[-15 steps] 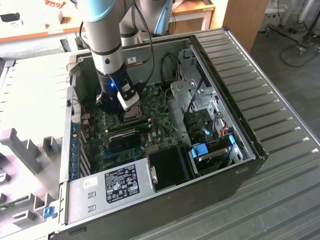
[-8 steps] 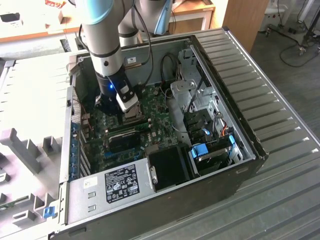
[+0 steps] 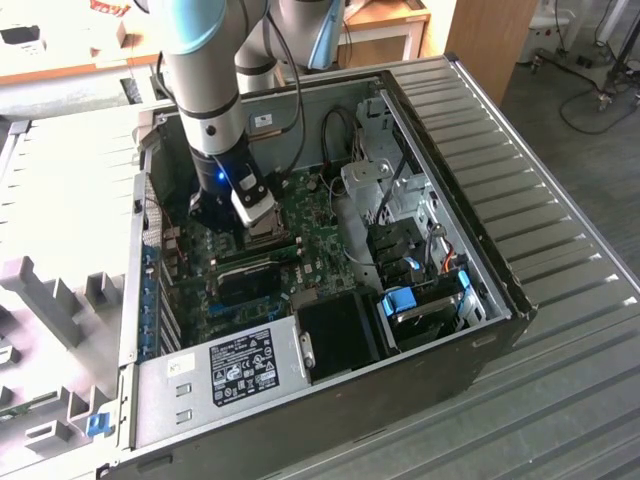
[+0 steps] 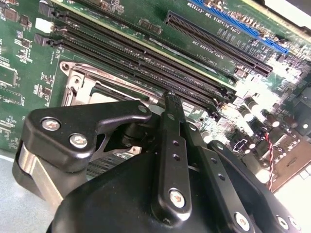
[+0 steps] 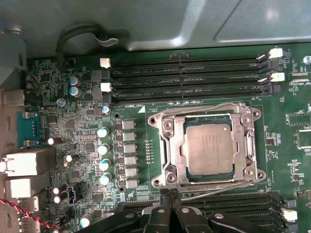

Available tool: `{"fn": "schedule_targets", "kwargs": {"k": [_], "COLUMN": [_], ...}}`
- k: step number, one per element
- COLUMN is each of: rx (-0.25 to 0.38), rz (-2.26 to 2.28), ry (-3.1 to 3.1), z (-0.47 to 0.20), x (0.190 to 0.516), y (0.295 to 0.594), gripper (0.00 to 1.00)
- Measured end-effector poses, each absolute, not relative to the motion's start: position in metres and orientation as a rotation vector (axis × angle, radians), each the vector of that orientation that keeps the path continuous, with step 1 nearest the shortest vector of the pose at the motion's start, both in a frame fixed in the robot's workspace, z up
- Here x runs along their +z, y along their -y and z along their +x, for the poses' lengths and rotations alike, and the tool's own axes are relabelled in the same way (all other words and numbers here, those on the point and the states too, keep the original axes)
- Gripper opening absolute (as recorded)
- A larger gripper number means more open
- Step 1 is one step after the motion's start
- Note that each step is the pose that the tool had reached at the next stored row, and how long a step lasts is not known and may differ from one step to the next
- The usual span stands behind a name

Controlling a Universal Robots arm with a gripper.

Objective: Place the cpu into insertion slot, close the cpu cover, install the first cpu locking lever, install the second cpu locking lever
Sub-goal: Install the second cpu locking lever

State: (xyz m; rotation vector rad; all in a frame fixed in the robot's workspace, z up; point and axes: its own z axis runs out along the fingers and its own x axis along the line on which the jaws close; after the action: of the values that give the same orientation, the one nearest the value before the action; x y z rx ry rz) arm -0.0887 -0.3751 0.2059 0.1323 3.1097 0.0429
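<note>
The cpu (image 5: 209, 148) sits flat in the insertion slot (image 5: 181, 162) on the green motherboard (image 5: 146, 160), its dull metal top facing up and its edges square with the socket frame. In the first wrist view the cpu cover (image 5: 168, 127) lies down around it, the chip showing through the window, and thin wire locking levers (image 5: 214, 106) run along the two sides of the socket that face the memory slots (image 5: 187, 77). The tool (image 5: 168, 193) hangs just beside the socket's edge, its black fingers (image 5: 165, 201) pressed together with nothing between them.

The second wrist view looks along the tool's own linkage (image 4: 167, 160); there a corner of the metal socket frame (image 4: 80, 80) shows beyond it, beside the long black memory slots (image 4: 146, 63).

From the exterior view, the arm (image 3: 205, 90) reaches down into the open computer case (image 3: 500, 300), which lies on its side on the ribbed bench (image 3: 560, 200), with the tool (image 3: 255, 222) low over the board.
</note>
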Motion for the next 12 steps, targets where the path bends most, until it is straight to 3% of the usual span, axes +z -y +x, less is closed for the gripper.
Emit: {"fn": "schedule_targets", "kwargs": {"k": [12], "rx": [0.07], "rz": [0.133], "ry": [-3.11], "z": [-0.0896], "x": [0.2021], "y": [0.3751], "gripper": [0.1]}}
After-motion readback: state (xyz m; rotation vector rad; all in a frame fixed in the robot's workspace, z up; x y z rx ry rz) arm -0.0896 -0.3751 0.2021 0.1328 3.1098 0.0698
